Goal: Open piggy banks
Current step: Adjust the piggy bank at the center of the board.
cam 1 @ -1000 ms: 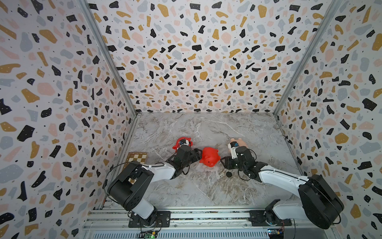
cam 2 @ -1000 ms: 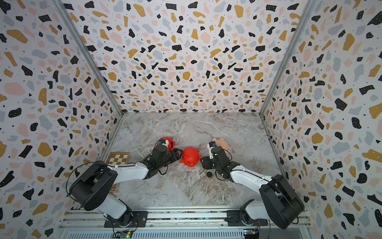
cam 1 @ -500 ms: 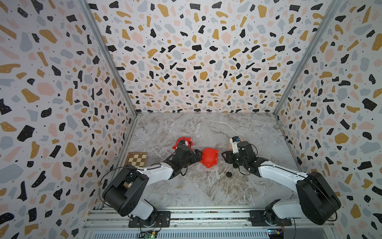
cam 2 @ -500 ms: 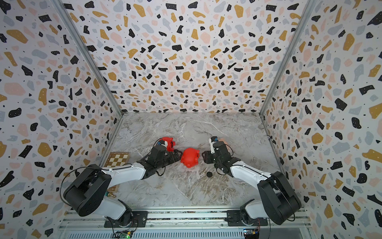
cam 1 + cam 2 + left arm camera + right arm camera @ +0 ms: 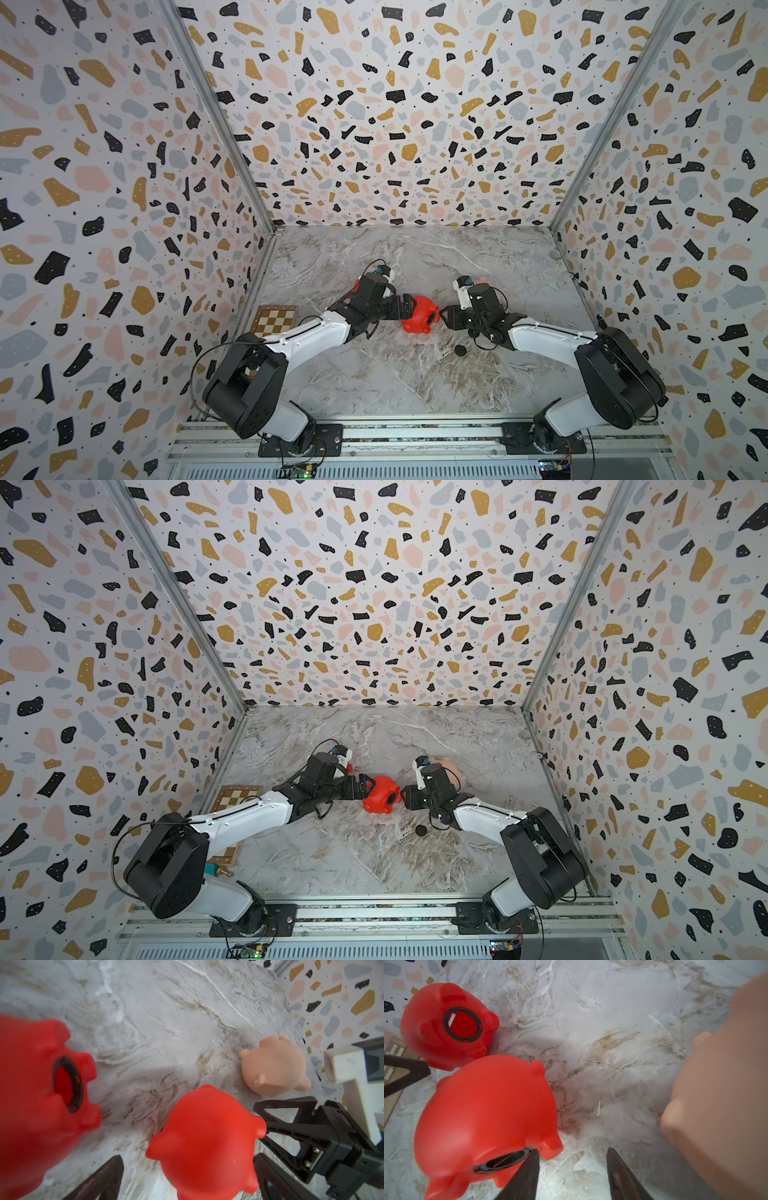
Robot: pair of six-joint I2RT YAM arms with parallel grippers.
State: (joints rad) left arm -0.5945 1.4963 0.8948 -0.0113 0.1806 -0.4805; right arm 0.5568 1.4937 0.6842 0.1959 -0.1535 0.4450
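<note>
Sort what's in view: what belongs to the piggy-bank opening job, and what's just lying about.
Job:
- middle red piggy bank
- opened red piggy bank
- peach piggy bank
- loose black plug

Lying about:
- chessboard
- small teal-and-brass piece beside it

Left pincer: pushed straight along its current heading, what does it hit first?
The middle red piggy bank, sitting between its open fingers; the right pincer lies just beyond it. Gap looks tiny, depth unclear.

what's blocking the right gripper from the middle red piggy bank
Nothing visible: the right gripper sits right at the middle red piggy bank, one of its fingers at the black ring on its underside.
</note>
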